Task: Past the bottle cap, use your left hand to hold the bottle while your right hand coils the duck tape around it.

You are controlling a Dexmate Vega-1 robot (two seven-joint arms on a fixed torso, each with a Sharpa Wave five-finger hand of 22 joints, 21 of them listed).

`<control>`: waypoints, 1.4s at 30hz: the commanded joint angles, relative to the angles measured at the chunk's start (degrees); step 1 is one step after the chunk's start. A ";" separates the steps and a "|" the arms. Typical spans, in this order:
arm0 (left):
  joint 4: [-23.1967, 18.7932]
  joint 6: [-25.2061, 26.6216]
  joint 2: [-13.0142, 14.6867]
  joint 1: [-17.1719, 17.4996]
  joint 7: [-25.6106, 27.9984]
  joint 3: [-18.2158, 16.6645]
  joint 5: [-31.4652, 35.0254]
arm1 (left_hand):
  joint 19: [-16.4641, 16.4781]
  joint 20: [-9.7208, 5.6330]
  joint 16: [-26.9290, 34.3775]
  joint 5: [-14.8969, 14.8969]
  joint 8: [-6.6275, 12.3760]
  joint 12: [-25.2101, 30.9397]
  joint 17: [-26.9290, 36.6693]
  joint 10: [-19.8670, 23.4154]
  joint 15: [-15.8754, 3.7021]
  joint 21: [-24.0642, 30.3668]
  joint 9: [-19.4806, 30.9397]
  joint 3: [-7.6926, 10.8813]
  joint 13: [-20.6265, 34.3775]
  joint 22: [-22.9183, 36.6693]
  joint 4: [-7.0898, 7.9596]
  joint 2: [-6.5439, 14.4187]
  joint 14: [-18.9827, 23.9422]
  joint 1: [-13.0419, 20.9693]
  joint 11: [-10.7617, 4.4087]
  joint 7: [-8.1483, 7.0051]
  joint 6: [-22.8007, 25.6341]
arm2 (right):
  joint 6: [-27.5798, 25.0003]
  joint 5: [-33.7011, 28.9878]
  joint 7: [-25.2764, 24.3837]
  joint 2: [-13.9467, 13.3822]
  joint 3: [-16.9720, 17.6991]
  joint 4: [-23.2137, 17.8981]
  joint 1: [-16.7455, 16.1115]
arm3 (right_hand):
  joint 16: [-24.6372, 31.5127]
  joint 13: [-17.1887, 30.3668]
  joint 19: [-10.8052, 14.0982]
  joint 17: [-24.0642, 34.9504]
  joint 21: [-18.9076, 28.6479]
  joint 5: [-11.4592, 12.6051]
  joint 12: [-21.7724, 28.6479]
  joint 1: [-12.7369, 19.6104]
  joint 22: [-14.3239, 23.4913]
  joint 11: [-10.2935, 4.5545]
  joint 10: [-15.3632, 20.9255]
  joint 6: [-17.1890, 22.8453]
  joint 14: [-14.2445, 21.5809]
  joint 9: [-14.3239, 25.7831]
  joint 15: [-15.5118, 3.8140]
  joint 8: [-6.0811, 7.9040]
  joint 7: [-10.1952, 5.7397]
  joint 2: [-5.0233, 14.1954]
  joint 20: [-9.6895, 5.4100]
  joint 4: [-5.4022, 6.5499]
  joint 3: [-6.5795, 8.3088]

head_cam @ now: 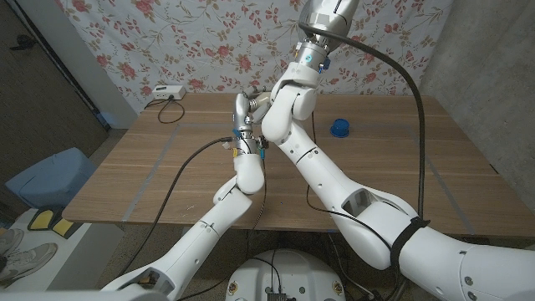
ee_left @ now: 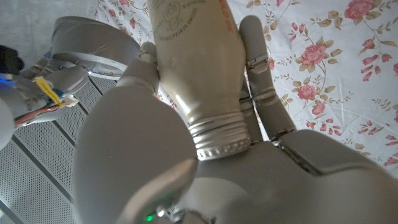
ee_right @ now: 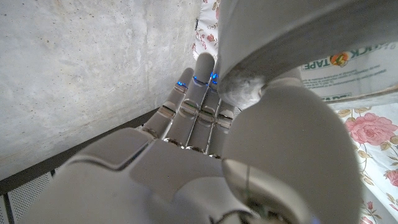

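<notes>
1. A blue bottle cap (head_cam: 340,128) lies on the wooden desk (head_cam: 159,167) toward the robot's right, well apart from both hands.
2. A small white box (head_cam: 164,93) with a cable sits at the desk's far left corner, near the floral wall (head_cam: 167,42).
3. A blue bin (head_cam: 46,180) stands on the floor beside the desk's left edge.
4. In the head view the right arm (head_cam: 334,180) crosses in front of the raised hands and hides most of what they hold; a thick dark cable (head_cam: 418,117) arcs down on the right.
5. The left hand (head_cam: 245,125) is lifted above the middle of the desk, and the left wrist view shows its fingers (ee_left: 261,74) clamped around the bottle (ee_left: 199,68) just past the threaded neck (ee_left: 219,135).
6. The bottle's long axis runs along the palm: the capped neck points back toward the wrist, and the body reaches out beyond the fingertips.
7. The right hand (head_cam: 280,107) is well above the left one. In the right wrist view its fingers (ee_right: 196,109) lie straight and close together while the thumb presses on the grey duck tape (ee_right: 298,43), whose printed label reads "TAPE".
8. Whether the roll already sits around the bottle cannot be told.
</notes>
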 commanded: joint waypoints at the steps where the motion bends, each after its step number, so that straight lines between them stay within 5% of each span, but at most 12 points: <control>1: -9.30 1.06 2.95 4.28 -9.81 -1.34 -5.66 | -2.86 -5.74 0.40 0.24 0.23 -0.01 0.26 5.10 -20.48 0.50 0.11 2.54 14.63 0.02 0.42 9.07 19.10 9.64 -4.56 -0.08 0.41 | -0.57 3.78 -1.45 -1.62 -1.84 -1.94 -0.12 | 0.25 13.71 -0.29 -0.04 0.48 0.37 0.36 13.68 0.03 -3.80 4.28 2.96 0.47 0.76 -5.61 0.42 -2.10 13.61 -0.29 0.39 0.03; 22: 2.90 8.41 -3.17 -4.08 -7.62 -0.60 -4.39 | -3.04 -5.76 0.43 0.24 0.11 -0.97 0.27 5.62 -20.51 0.84 -0.18 2.64 14.62 0.02 0.33 8.94 19.18 9.71 -4.20 0.19 0.68 | 4.11 5.11 -5.87 -6.03 -6.47 -15.76 -7.19 | 0.36 13.82 -0.38 0.32 1.53 0.54 0.30 13.73 -0.10 -3.79 4.68 3.31 0.66 0.71 -5.51 -0.08 -2.04 13.49 -0.36 0.49 -0.04; 34: 11.08 5.54 -5.56 -6.97 1.36 1.51 2.92 | -3.08 -5.76 0.44 0.24 0.08 -1.45 0.25 5.83 -20.48 1.04 -0.35 2.67 14.60 0.01 0.25 8.81 19.26 9.85 -4.34 0.22 1.00 | 6.29 -1.60 -1.81 -3.76 -4.39 -16.53 -9.18 | 0.31 13.72 -0.76 0.40 1.91 0.64 0.15 13.86 -0.16 -3.68 4.75 3.41 0.60 0.80 -5.46 -0.29 -1.88 13.30 -0.47 0.43 -0.07; 42: 12.93 3.76 -5.67 -7.87 7.68 2.69 8.50 | -3.11 -5.74 0.40 0.24 0.00 -1.60 0.21 5.89 -20.45 1.17 -0.46 2.71 14.87 0.01 0.26 8.81 19.23 9.92 -4.32 0.17 1.06 | 6.31 -2.57 -1.10 -3.66 -2.63 -16.63 -9.74 | 0.16 13.81 -0.89 0.32 2.17 0.69 0.11 14.09 -0.18 -3.61 4.69 3.41 0.37 0.89 -5.56 -0.44 -1.96 13.39 -0.30 0.36 0.01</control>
